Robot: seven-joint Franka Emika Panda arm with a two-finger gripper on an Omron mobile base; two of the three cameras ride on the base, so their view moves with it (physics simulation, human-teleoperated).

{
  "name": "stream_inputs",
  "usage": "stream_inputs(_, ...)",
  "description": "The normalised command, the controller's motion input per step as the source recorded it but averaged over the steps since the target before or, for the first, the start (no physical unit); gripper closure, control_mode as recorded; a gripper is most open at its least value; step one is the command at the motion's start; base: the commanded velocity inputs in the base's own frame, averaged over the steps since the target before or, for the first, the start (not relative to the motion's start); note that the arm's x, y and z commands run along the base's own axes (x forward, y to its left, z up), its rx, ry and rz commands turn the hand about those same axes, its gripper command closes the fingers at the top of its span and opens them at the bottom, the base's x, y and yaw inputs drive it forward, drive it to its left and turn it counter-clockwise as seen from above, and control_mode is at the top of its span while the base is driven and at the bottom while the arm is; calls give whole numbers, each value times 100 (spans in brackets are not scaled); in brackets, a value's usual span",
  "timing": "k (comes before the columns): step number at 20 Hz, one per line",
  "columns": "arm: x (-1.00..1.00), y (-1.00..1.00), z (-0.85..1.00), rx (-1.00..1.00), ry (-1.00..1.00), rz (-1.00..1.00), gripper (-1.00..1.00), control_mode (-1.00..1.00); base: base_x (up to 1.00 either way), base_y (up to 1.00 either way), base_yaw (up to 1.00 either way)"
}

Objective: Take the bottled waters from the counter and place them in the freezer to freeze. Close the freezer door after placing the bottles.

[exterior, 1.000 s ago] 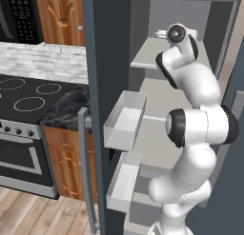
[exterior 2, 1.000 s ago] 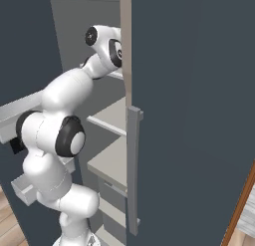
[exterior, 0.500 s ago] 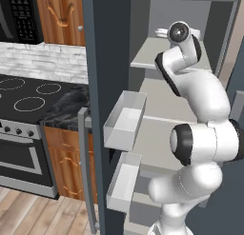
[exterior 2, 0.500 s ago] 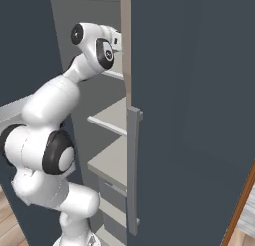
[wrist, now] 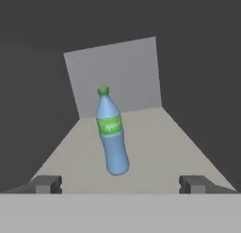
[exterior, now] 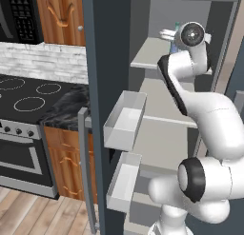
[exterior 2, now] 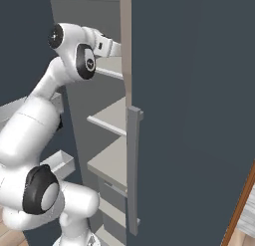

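Observation:
The green-capped bottle [wrist: 112,135], blue with a green band, stands free on the freezer's light grey top shelf [wrist: 155,137], ahead of my gripper [wrist: 121,185]. The gripper is open, its two fingertips [wrist: 47,184] spread wide and short of the bottle, touching nothing. From the left base camera my hand [exterior: 166,35] reaches in over that top shelf [exterior: 147,55] of the freezer. The freezer door [exterior: 102,86] stands open to the left. The red-capped bottle is out of view. The black marble counter [exterior: 66,105] lies left of the door.
Two white bins [exterior: 125,120] jut from the door's inner side, close to my arm. A second dark door [exterior 2: 194,115] with a grey handle [exterior 2: 133,165] bounds the right. The black stovetop [exterior: 28,93] lies at the far left, with lower shelves [exterior 2: 112,118] below my hand.
My arm's elbow and upper links have swung over while the hand stayed at the top shelf. The freezer door and bins have not moved.

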Motion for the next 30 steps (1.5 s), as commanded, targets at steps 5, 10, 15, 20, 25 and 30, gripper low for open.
stream_inputs(5,-100,14,15,4,0,21,-100,-100,0,0,0)
stream_inputs(10,-100,37,28,0,2,23,-100,-100,0,0,0)
stream_inputs(15,-100,25,6,-1,9,15,-100,-100,0,0,0)
stream_inputs(20,-91,21,-17,-4,23,3,-100,-100,0,0,0)
stream_inputs(25,-85,5,-28,-4,34,-5,-100,-100,0,0,0)
stream_inputs(30,-77,-2,-33,-1,26,-5,-100,-100,0,0,0)
